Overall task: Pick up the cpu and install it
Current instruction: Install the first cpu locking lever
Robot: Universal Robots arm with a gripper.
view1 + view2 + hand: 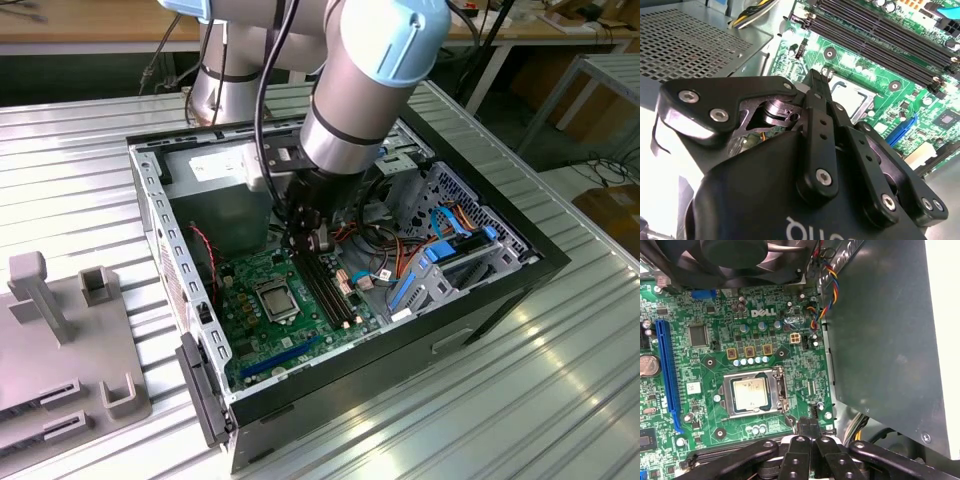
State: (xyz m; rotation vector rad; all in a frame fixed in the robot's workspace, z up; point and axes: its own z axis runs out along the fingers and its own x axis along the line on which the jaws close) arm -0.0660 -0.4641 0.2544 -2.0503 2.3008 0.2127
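Over the motherboard: the gripper (312, 240) hung low inside the open computer case (500, 285), just above the green motherboard (262, 318).
Fingers: the two black fingers (809, 432) were pressed tight together, with no gap between them. They held nothing.
Touching: the fingertips were near the board beside the socket. I could not tell if they touched it.
Cpu: the cpu (750, 393) sat flat inside the square metal socket frame (781, 390) on the board. Its shiny top faced up. It was close to the fingertips but apart from them.
Exterior view: it showed part of the arm (370, 90) reaching down into the case, the grey power supply box (222, 195) next to it, and a grey holder (60, 330) on the table (560, 400) at the exterior view's left.
First wrist view: it showed a black fan (747, 260) and a long blue slot (667, 375) near the socket.
Second wrist view: it showed the gripper's black links up close, long black memory slots (880, 35), and a corner of the cpu (850, 95) past the fingers.
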